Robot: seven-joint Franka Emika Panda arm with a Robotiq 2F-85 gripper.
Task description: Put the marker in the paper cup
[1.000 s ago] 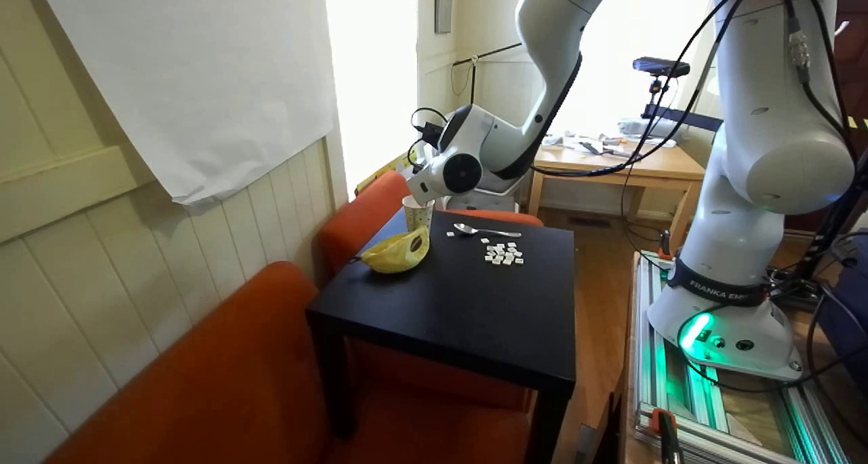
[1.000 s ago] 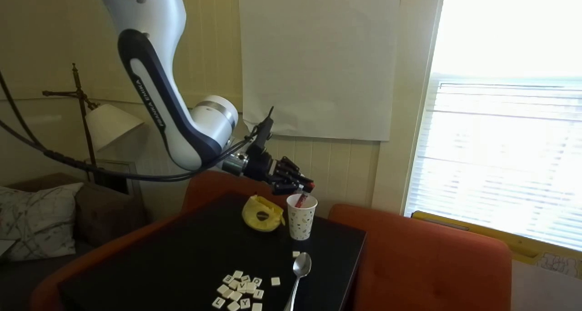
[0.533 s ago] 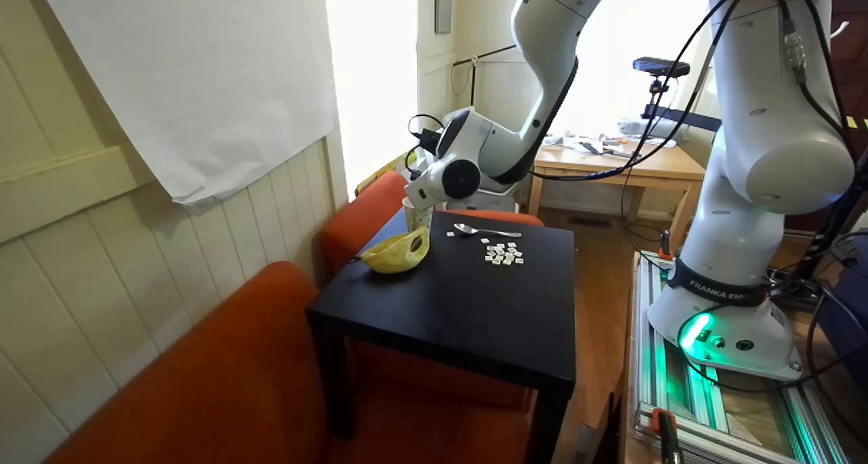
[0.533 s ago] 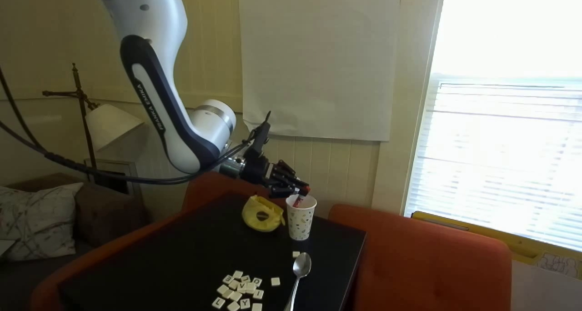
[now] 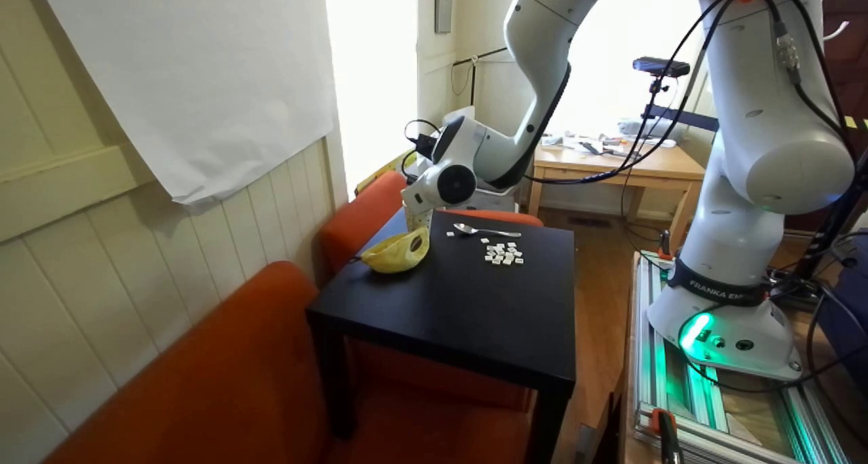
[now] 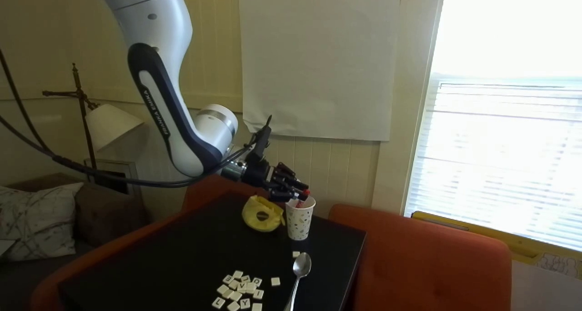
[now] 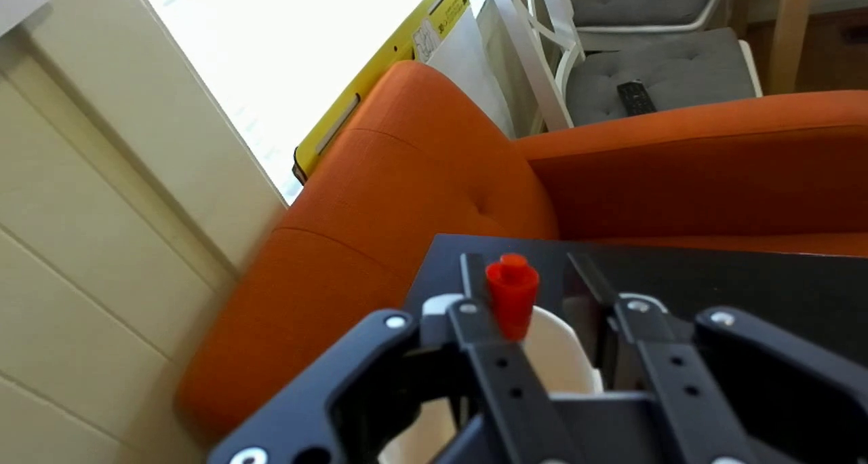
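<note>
The red-capped marker [image 7: 513,298] stands between my gripper's fingers in the wrist view, close to the left finger, with a gap to the right finger. In an exterior view the marker [image 6: 300,204] reaches down into the speckled white paper cup [image 6: 299,222], its cap above the rim. The cup stands upright on the black table; its white inside [image 7: 557,355] shows below the jaws in the wrist view. My gripper [image 7: 532,284] is open just over the cup's rim; it also shows in an exterior view [image 6: 298,191]. The marker's lower end is hidden in the cup.
A yellow pouch [image 6: 263,214] lies beside the cup on the black table [image 5: 468,315]. A spoon [image 6: 301,265] and several letter tiles [image 6: 241,286] lie nearer the table's edge. Orange chairs [image 6: 418,252] and a panelled wall stand close around the table.
My gripper has moved slightly down and back, and the marker's cap has sunk closer to the cup's rim. The cup has shifted very slightly. The pouch, spoon and tiles have not moved.
</note>
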